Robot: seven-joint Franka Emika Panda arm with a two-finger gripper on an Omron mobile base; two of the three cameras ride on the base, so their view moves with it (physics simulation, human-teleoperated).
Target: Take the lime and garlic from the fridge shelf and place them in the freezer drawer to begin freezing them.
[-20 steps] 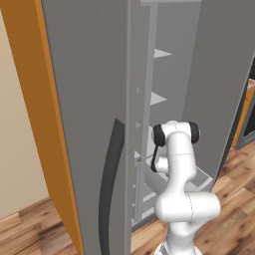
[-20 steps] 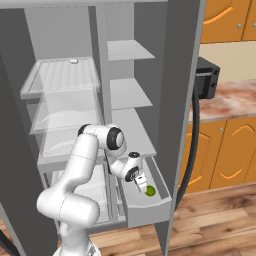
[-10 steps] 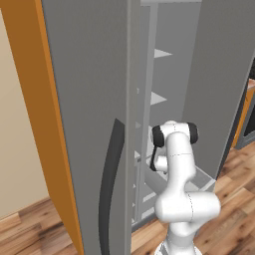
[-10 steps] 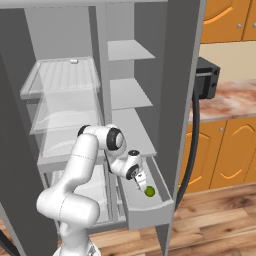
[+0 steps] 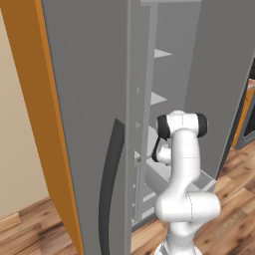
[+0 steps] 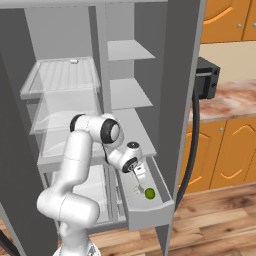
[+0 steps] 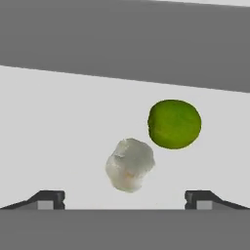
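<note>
the gripper [image 7: 125,197] hangs over the freezer drawer [image 6: 150,210], its fingertips [image 7: 48,199] spread wide and holding nothing. just below, the garlic [image 7: 130,164] sits on the drawer floor, close beside the lime [image 7: 174,123], the two near but seemingly apart. in the right base view the lime [image 6: 149,193] lies near the drawer's front, under the hand. the ribbed shelf [image 6: 62,75] higher up has a small white object at the back. both items appear delivered; judging from this, little is left but to pull the arm clear.
</note>
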